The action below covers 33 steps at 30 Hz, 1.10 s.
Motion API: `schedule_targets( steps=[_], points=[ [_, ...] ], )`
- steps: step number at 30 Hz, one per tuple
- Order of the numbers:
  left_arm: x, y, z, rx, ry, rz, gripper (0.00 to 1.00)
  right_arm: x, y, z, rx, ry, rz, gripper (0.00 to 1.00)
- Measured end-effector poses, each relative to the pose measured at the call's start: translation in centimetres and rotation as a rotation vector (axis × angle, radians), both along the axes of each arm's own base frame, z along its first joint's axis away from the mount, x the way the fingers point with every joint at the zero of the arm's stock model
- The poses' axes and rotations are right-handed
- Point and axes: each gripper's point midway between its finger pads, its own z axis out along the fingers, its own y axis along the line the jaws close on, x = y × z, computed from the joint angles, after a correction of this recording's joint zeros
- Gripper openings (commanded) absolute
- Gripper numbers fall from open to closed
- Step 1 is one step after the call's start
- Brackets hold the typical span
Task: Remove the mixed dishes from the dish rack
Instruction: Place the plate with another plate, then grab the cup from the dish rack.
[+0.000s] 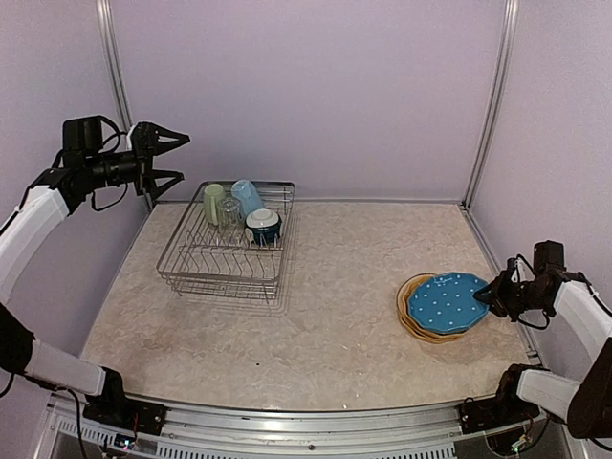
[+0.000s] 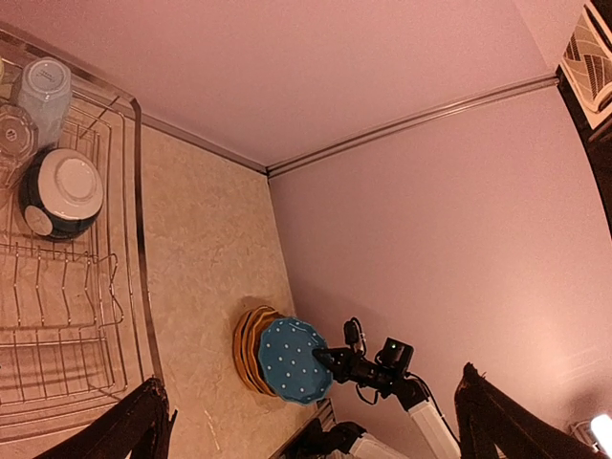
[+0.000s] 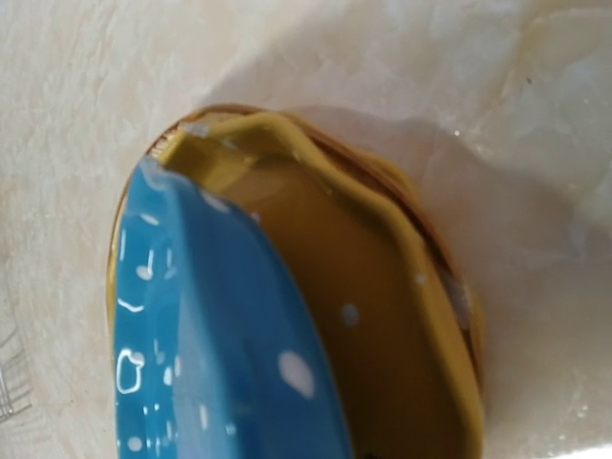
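The dish rack (image 1: 220, 277) stands at the back left and holds a light green mug (image 1: 213, 203), a light blue mug (image 1: 247, 196), a small clear glass (image 1: 229, 210) and a dark-teal bowl (image 1: 263, 226). My left gripper (image 1: 175, 159) is open and empty, raised high left of the rack. My right gripper (image 1: 491, 295) is shut on the right rim of the blue dotted plate (image 1: 445, 301). It holds the plate tilted on the orange-yellow plate (image 1: 413, 322). In the right wrist view the blue plate (image 3: 220, 335) leans over the yellow plate (image 3: 382, 287). I cannot make out the cream floral plate.
In the left wrist view the rack (image 2: 134, 287) shows the bowl (image 2: 59, 191), the blue mug (image 2: 46, 86) and the glass (image 2: 14, 129), with rows of bare prongs nearer. The plate stack sits near the right wall. Metal posts stand in the back corners.
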Motion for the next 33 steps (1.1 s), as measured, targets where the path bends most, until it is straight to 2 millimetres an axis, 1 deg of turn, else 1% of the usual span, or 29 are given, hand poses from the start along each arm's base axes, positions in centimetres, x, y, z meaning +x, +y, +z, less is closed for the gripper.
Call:
schedule_targets(
  steps=[5,10,14,16,19,22,28,30,33],
  points=[
    [0.1,0.3,-0.1,0.000,0.001,0.008,0.99,0.2,0.1,0.2,0.007,-0.016,0.000,0.37],
    [0.3,0.9,0.0,0.002,-0.005,0.022,0.99,0.4,0.4,0.0,0.001,-0.009,0.011,0.62],
    [0.2,1.0,0.2,0.014,-0.023,0.026,0.99,0.4,0.6,-0.5,-0.030,0.009,0.025,0.73],
    [0.2,1.0,0.1,0.026,-0.034,0.029,0.99,0.5,0.6,-0.3,-0.044,0.010,0.026,0.77],
    [0.3,1.2,0.0,0.052,-0.059,0.030,0.99,1.0,0.5,0.4,-0.071,-0.009,0.028,0.82],
    [0.5,1.4,-0.3,0.077,-0.083,0.031,0.99,1.3,0.3,0.9,-0.095,-0.020,0.029,0.86],
    [1.3,1.8,-1.4,0.135,-0.103,0.053,0.99,1.4,-0.4,2.1,-0.156,-0.024,0.014,0.91],
    [1.7,1.9,-2.2,0.155,-0.094,0.056,0.99,1.4,-0.7,2.8,-0.177,-0.037,0.004,0.93],
    [2.6,2.0,-4.1,0.187,-0.057,0.058,0.98,1.4,-1.0,4.0,-0.211,-0.066,-0.010,0.95]
  ],
)
